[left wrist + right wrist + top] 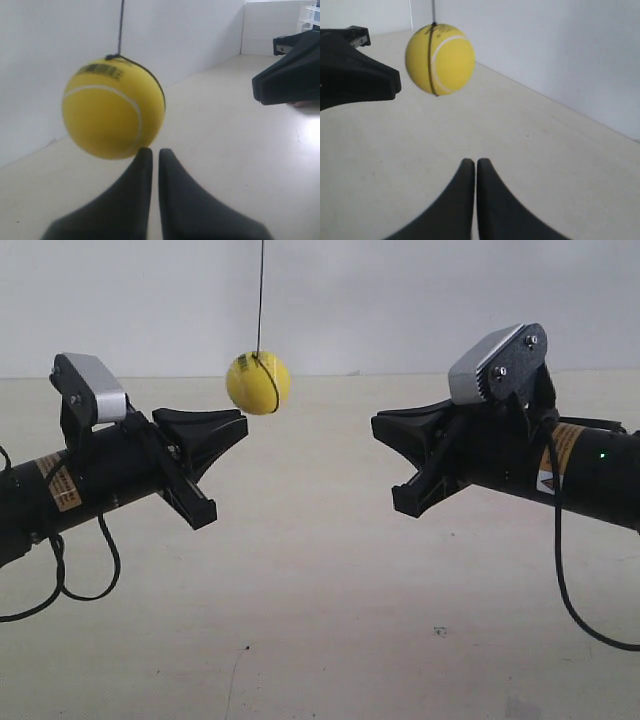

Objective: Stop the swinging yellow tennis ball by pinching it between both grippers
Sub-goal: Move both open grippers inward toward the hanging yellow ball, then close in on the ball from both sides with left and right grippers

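The yellow tennis ball [258, 383] hangs on a thin black string [261, 295] between the two arms. My left gripper [243, 424], on the arm at the exterior view's left, is shut, its tip just under the ball's lower edge. In the left wrist view the ball [114, 109] looms large right above the closed fingertips [145, 152]; I cannot tell if they touch. My right gripper [377, 426] is shut and stands well apart from the ball. In the right wrist view the ball [440, 59] hangs far beyond that gripper [473, 161], beside the left gripper [357, 70].
A pale tabletop [320, 620] lies below both arms, with a white wall [420, 300] behind. Black cables [85, 580] hang from the arm at the exterior view's left, and another [565, 580] from the arm at the right. The right gripper [292, 72] shows in the left wrist view.
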Controlling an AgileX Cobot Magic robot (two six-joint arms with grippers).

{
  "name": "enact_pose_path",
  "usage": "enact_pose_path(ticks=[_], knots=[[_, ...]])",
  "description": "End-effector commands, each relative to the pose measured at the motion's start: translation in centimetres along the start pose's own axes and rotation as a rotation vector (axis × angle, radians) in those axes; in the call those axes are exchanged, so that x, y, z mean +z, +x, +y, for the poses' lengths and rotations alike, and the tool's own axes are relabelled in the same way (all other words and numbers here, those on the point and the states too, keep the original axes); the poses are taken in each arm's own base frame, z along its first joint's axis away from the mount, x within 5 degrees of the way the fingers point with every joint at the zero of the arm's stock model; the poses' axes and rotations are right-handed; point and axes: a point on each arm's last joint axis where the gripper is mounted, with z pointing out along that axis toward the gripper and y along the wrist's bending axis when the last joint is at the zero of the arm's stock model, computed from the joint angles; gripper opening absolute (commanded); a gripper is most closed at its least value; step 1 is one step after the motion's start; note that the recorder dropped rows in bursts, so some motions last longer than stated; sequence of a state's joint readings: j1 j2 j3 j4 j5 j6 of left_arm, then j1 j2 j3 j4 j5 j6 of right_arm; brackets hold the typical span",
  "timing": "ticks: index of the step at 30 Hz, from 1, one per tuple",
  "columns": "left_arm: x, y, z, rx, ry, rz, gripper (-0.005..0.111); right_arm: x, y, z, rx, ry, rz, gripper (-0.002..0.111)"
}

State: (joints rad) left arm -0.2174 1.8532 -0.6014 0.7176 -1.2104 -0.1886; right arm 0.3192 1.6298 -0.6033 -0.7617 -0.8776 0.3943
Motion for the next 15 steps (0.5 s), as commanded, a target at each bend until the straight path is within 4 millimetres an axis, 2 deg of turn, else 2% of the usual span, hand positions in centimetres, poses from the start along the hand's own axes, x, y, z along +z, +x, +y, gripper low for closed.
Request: enact_pose_path(ticks=[1,15], knots=[[0.16,-0.07,-0.08,0.006,0.01,-0.011,0.005,0.11,-0.38,0.15,-0.017,-0.019,-0.028,0.0],[0.16,-0.07,-0.08,0.006,0.01,-0.011,0.005,0.11,-0.41,0.15,-0.025,-0.019,-0.032,0.0]])
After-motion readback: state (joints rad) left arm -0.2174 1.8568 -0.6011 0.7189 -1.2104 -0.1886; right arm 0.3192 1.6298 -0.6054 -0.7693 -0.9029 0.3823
